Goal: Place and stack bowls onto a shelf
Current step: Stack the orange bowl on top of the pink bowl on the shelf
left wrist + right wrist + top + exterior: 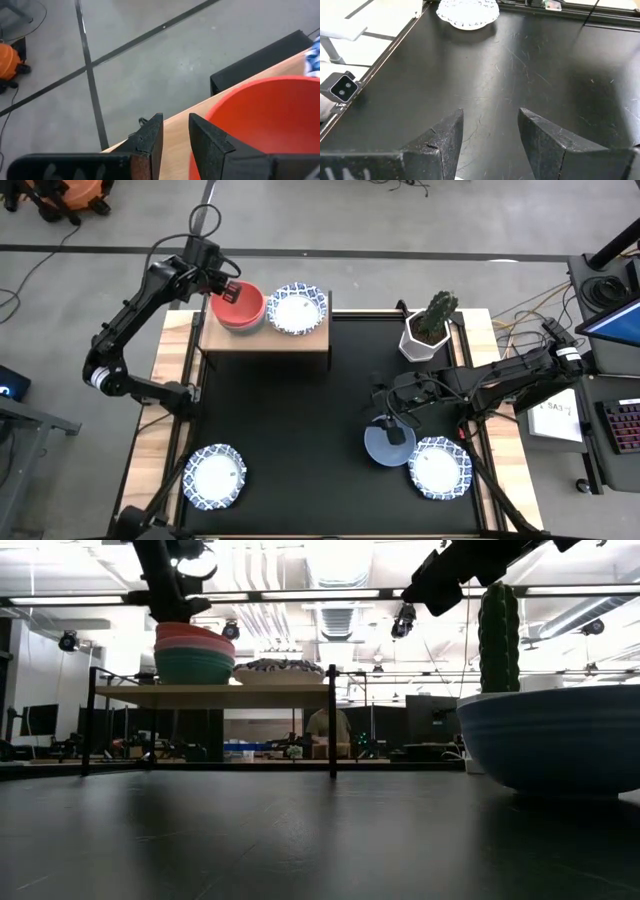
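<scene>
The right pincer (pixel 392 430) hangs open over the near rim of the blue bowl (pixel 385 448), which sits upright on the worktop (pixel 300 420) touching a white plate (pixel 440 467); being round, it has no long axis, so any rim point will likely serve. The right arm is clearly nearer, and the shelf (pixel 265 338) lies far across the worktop towards the left arm. The left pincer (pixel 230 286), slightly parted and holding nothing, sits at the red bowl (pixel 240 305) topping the shelf stack.
</scene>
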